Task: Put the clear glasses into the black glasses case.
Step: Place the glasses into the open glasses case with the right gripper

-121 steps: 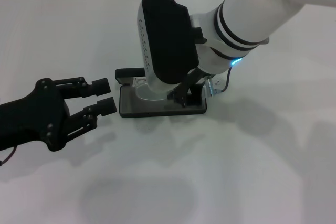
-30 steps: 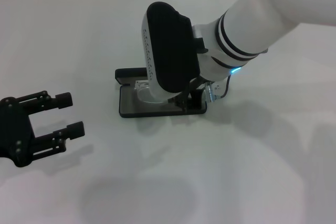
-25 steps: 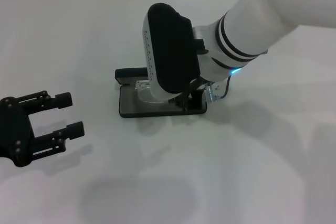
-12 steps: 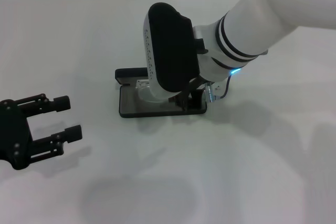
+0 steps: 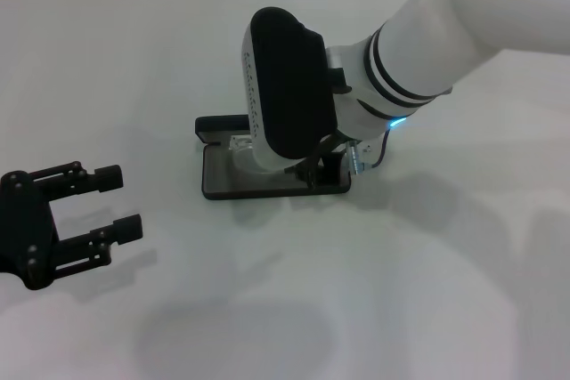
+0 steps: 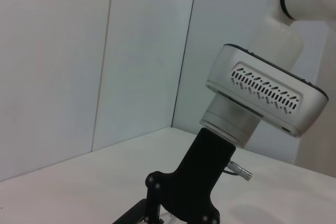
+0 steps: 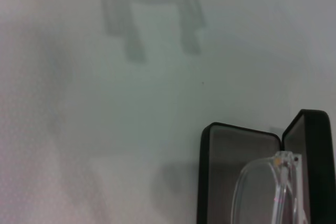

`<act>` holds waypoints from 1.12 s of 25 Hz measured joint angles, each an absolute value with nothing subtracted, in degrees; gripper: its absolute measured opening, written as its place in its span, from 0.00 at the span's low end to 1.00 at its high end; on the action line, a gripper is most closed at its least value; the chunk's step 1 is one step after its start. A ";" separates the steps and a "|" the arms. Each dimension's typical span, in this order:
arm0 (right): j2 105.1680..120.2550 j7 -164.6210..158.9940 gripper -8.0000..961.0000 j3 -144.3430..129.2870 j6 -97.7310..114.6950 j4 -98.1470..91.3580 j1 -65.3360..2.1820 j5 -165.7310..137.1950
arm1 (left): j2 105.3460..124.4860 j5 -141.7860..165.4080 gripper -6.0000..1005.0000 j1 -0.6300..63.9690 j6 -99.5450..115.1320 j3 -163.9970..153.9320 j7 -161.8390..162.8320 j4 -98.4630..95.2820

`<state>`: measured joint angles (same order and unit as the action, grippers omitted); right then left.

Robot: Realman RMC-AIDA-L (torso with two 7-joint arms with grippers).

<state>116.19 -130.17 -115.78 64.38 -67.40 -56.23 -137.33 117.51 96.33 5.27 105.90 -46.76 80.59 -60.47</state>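
in the head view's centre the right gripper [image 5: 313,169] hides most of the open black glasses case [image 5: 223,186]; its fingers seemingly pinch the clear glasses [image 7: 265,192]. both the head view and the right wrist view show those glasses over the grey lining. the left gripper [image 5: 114,205] hangs spread wide, lower left.

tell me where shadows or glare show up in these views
Head view: soft grey shadows on the white table below the left gripper and right of the black glasses case. Right wrist view: a blurred gripper-shaped shadow on the table, faint glints on the clear glasses. Left wrist view: even light, no glare.
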 joint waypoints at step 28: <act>116.19 -130.19 0.19 -117.22 63.30 -66.29 -56.66 -136.32 | 117.60 96.33 0.66 5.45 105.55 -46.76 80.50 -60.47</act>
